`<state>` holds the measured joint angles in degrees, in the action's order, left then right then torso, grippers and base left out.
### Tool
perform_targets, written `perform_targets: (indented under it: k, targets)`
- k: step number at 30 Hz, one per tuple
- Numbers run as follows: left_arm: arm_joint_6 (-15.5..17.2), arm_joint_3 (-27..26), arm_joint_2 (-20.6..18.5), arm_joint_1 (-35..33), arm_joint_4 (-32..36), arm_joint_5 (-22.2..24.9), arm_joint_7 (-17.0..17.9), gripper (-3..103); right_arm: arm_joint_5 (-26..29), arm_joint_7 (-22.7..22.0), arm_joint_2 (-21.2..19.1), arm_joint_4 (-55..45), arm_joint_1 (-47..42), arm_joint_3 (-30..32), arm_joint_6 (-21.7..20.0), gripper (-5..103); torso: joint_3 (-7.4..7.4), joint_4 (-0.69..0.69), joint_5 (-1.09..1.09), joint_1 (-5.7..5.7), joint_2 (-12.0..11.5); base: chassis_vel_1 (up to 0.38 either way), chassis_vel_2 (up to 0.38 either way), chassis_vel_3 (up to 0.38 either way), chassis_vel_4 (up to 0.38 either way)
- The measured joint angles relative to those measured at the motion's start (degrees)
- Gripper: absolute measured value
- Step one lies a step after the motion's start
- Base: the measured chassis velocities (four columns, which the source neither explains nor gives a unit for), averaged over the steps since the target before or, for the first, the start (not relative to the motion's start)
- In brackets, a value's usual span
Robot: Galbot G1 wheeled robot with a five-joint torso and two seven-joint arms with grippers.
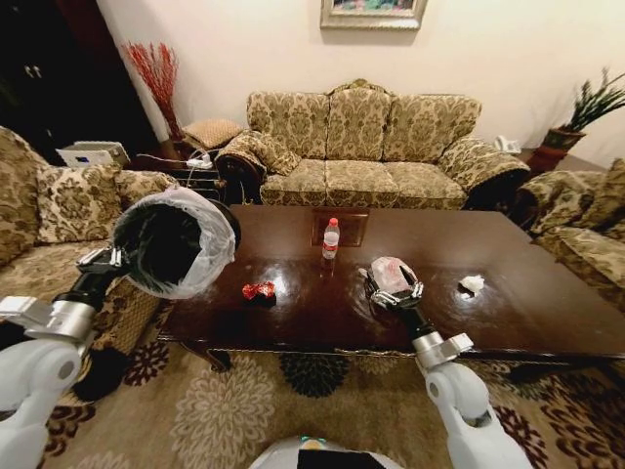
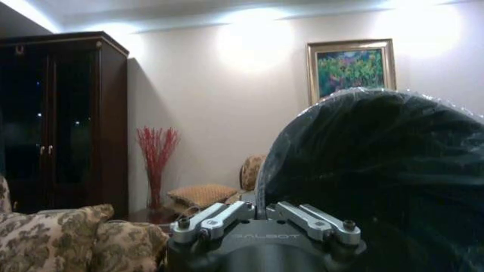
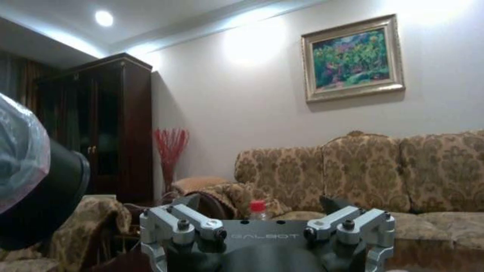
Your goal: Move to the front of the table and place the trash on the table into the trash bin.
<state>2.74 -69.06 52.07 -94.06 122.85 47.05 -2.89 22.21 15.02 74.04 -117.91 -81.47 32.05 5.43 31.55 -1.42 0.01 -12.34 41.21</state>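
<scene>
Left tool (image 1: 105, 260) grips the trash bin (image 1: 176, 242), tipped; right tool (image 1: 394, 295), marked "GALBOT", spreads wide around the bag bundle (image 1: 391, 274) on the desk (image 1: 322, 313).

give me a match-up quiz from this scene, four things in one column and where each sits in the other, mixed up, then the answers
Things
1. plastic bottle
2. red-and-black wrapper
3. paper ball
4. trash bin

Places
A. held up off the table's left end by the left gripper
B. on the table, right of the right gripper
C. standing upright near the table's middle, toward the sofa
D. lying on the table between bin and right gripper

Pairs: 1-C, 2-D, 3-B, 4-A
</scene>
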Motion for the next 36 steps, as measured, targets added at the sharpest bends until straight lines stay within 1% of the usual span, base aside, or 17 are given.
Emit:
perform_targets:
  k: [4, 7, 11, 13, 14, 16, 17, 18, 22, 23, 24, 25, 27, 28, 30, 32, 36]
  targets:
    - [0.0, 0.06, 0.27, -0.16, 0.06, -0.18, 0.01, 2, -0.69, -0.2, -0.14, 0.75, 0.77, -0.85, 0.15, 100, 0.04, 0.0, -0.04, -0.06, -0.02, 0.085, 0.064, -0.087, -0.038]
    - [-0.04, 0.0, 0.53, -0.43, 0.35, -0.23, -0.1, 2, -1.86, -0.92, 0.11, 1.98, 1.67, -2.44, 0.24, 100, 0.05, 0.01, 0.03, -0.1, -0.03, 0.077, 0.13, -0.093, -0.138]
    - [-0.07, -0.17, 0.6, -0.83, 0.55, -0.26, -0.2, 2, -2.8, -1.26, 0.4, 2.75, 2.23, -3.7, 0.25, 100, 0.05, 0.02, 0.02, -0.11, -0.03, 0.135, 0.191, -0.144, -0.181]
    - [-0.12, -0.43, 0.62, -1.15, 0.62, -0.26, -0.29, 2, -3.39, -2.69, 0.97, 4.24, 3.63, -6.51, 0.27, 100, 0.05, 0.02, 0.0, -0.11, -0.04, 0.19, 0.215, -0.214, -0.193]
    - [-0.12, -0.43, 0.62, -1.15, 0.62, -0.26, -0.29, 2, -3.39, -2.69, 0.97, 4.24, 3.63, -6.51, 0.27, 100, 0.05, 0.02, 0.0, -0.11, -0.04, 0.19, 0.211, -0.214, -0.189]
    - [-0.13, -0.49, 0.62, -1.19, 0.57, -0.26, -0.27, 2, -3.36, -3.75, 1.4, 5.66, 5.15, -8.7, 0.27, 100, 0.05, 0.01, -0.07, -0.1, -0.03, 0.209, 0.183, -0.15, -0.135]
    - [-0.13, -0.47, 0.62, -1.2, 0.39, -0.31, -0.16, 2, -3.48, -4.63, 1.85, 7.83, 7.47, -11.65, -0.16, 100, 0.05, -0.02, -0.09, -0.09, -0.03, 0.146, 0.125, -0.078, -0.062]
    - [-0.13, -0.47, 0.62, -1.2, 0.39, -0.31, -0.16, 2, -3.48, -4.63, 1.85, 7.83, 7.47, -11.65, -0.16, 100, 0.05, -0.02, -0.09, -0.09, -0.03, 0.146, 0.125, -0.078, -0.062]
    - [-0.13, -0.18, 0.5, -1.52, 0.38, -0.53, -0.13, 2, -5.98, -7.79, 3.56, 13.87, 13.14, -18.01, -3.06, 100, 0.04, -0.04, 0.01, -0.07, -0.03, 0.06, 0.032, -0.031, -0.017]
    - [-0.13, -0.17, 0.34, -1.72, 0.49, -0.55, -0.15, 2, -6.93, -9.27, 4.05, 15.78, 14.97, -20.03, -4.97, 100, 0.05, -0.02, 0.04, -0.08, -0.04, 0.0, 0.0, 0.0, 0.0]
    - [-0.13, -0.19, 0.18, -1.86, 0.52, -0.55, -0.19, 2, -7.3, -10.32, 4.32, 16.92, 16.15, -21.35, -6.48, 100, 0.05, 0.0, 0.05, -0.09, -0.04, 0.0, 0.0, 0.0, 0.0]
    - [-0.13, -0.19, 0.18, -1.86, 0.52, -0.55, -0.19, 2, -7.3, -10.32, 4.32, 16.92, 16.15, -21.35, -6.48, 100, 0.05, 0.0, 0.05, -0.09, -0.04, 0.0, 0.0, 0.0, 0.0]
    - [-0.12, -0.25, -0.07, -1.96, 0.52, -0.52, -0.21, 2, -7.51, -11.52, 4.64, 18.45, 17.64, -22.77, -8.33, 100, 0.06, 0.03, 0.03, -0.1, -0.05, -0.075, -0.049, 0.035, 0.013]
    - [-0.07, -0.35, -0.37, -2.01, 0.51, -0.45, -0.22, 2, -7.26, -12.16, 5.23, 20.61, 19.39, -24.48, -9.61, 100, 0.06, 0.05, 0.0, -0.11, -0.05, -0.068, -0.005, 0.023, -0.008]
    - [-0.07, -0.37, -0.4, -2.01, 0.5, -0.45, -0.21, 2, -7.14, -12.18, 5.39, 21.06, 19.71, -24.82, -9.77, 100, 0.06, 0.05, 0.01, -0.12, -0.05, -0.034, -0.002, 0.011, -0.004]
    - [0.04, -0.38, -0.5, -1.97, 0.47, -0.41, -0.15, 2, -6.62, -12.14, 6.72, 23.4, 21.25, -26.8, -10.61, 100, 0.06, 0.01, -0.03, -0.11, -0.05, 0.0, 0.0, 0.0, 0.0]
    - [0.09, -0.54, -0.51, -1.98, 0.46, -0.38, -0.1, 2, -6.36, -12.01, 7.96, 24.98, 22.12, -29.14, -11.88, 100, 0.04, -0.02, -0.04, -0.08, -0.04, 0.0, 0.0, 0.0, 0.0]
